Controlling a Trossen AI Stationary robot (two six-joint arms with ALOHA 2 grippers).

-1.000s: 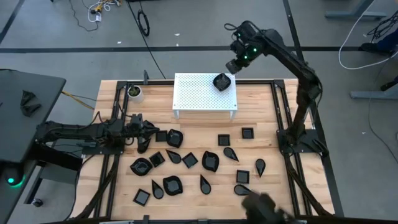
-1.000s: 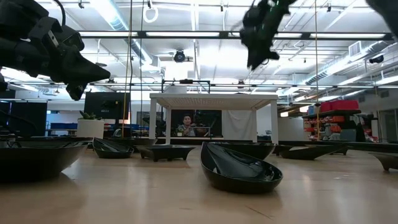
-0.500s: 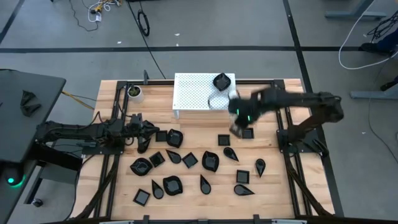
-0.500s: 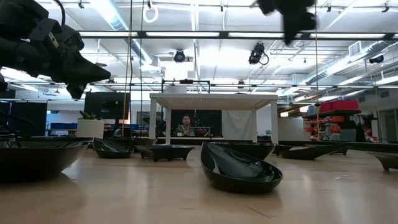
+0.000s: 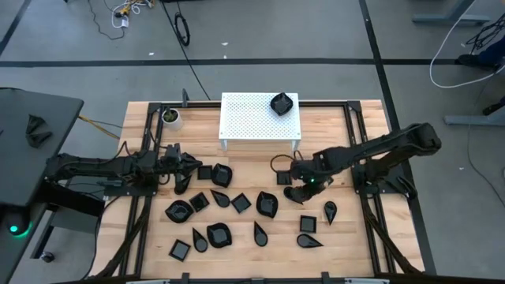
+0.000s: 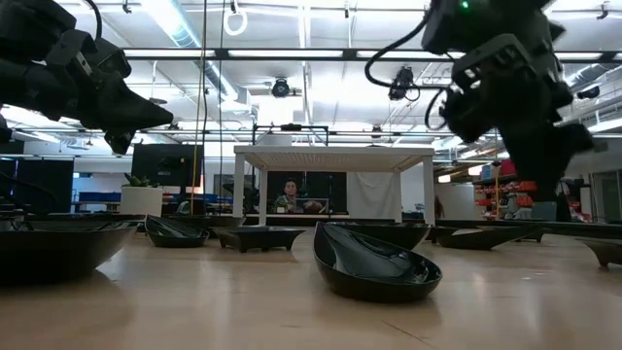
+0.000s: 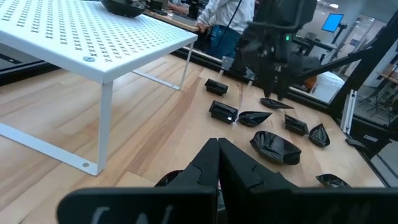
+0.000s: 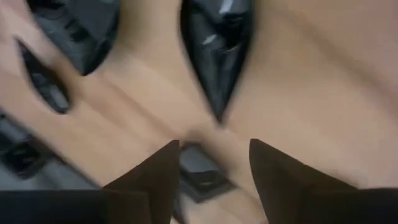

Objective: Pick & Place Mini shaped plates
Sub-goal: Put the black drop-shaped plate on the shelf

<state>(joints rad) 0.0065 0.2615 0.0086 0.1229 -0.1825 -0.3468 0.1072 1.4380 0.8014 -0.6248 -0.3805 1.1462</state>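
Note:
Many small glossy black plates lie flat on the wooden table, and one plate sits on the white perforated stand. My right gripper hovers open, just above the table's middle right. In the right wrist view a square plate shows between the fingers of my right gripper, and a teardrop plate lies just ahead. My left gripper waits shut over the plates at the table's left, and its fingers meet at a point.
A small white cup stands at the far left corner. Black rails run along the table's left and right sides. Bare wood lies between the stand and the plates. A person shows in the room beyond the table.
My right gripper has swung from high over the stand's far right corner toward the near edge and down, and it now hovers low over the plates at middle right. The plate on the stand has stayed in place.

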